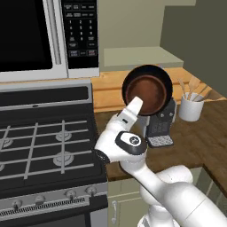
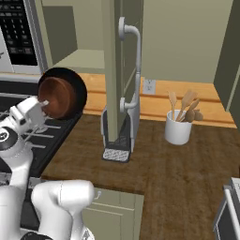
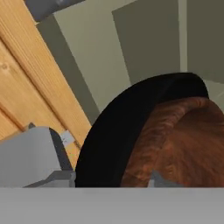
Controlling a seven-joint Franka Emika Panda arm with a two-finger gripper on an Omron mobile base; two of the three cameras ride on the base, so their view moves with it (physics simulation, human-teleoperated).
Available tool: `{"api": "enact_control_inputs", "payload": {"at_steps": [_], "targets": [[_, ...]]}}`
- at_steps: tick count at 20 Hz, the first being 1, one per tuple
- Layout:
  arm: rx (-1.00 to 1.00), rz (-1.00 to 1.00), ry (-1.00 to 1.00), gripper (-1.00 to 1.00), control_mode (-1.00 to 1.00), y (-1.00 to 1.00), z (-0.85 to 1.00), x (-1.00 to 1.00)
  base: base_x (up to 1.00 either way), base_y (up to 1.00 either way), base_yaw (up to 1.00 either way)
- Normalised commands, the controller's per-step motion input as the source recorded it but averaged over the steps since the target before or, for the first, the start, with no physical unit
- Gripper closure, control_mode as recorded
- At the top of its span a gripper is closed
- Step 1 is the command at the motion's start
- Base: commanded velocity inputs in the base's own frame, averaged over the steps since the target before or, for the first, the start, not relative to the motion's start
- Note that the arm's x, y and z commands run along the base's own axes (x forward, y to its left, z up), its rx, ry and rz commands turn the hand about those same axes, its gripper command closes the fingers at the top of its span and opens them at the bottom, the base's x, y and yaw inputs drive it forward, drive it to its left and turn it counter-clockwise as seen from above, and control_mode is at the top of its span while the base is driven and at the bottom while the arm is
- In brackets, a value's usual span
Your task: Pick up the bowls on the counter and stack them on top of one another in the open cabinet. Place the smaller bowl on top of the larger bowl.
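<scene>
The reddish-brown, wood-grained round bowl (image 1: 150, 94) is seen nested inside the glossy black round bowl (image 1: 165, 76), and the pair is held tipped on edge, its opening turned toward the base cameras, above the brown wood-grain table (image 1: 201, 133) and just below the shelf board of the pale olive-beige wall cabinet (image 1: 142, 56). The gripper (image 1: 134, 106) is placed at the lower rim of the stack; in the hand view a dark finger tip (image 3: 155, 179) is seen against the brown inner wall, so the fingers are judged to be clamped on the rim, although the pinch itself is hidden by the bowls.

The chief risk is judged to lie in that tilt. If only the black rim is pinched, the brown bowl could slide out of the nest and drop to the table. If the stack is released while so steeply tipped, it could roll off the shelf rather than settle flat.

A second risk is collision: the shelf edge is near the upper rim, and a lift that is too shallow could knock the black bowl against the board. The cabinet door (image 2: 121, 75), standing open just beside the pair in the right base view, could be struck during a sideways swing. The white utensil cup with wooden spoons (image 1: 191, 106) stands well apart.
</scene>
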Motion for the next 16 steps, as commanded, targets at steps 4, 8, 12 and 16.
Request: {"api": "enact_control_inputs", "payload": {"at_steps": [4, 8, 12, 16], "targets": [[-0.01, 0.0, -0.16, 1.0, -1.0, 0.0, 1.0, 0.06, 0.0, 0.0, 0.0], [0.0, 0.01, -0.05, 1.0, -1.0, 0.0, 1.0, 0.33, 0.0, 0.0, 0.0], [-0.02, 0.03, 0.08, 1.0, -1.0, 0.0, 1.0, 0.48, 0.0, 0.0, 0.0], [-0.16, 0.02, 0.5, 1.0, -1.0, 0.1, 0.74, 0.56, 0.0, 0.0, 0.0]]}}
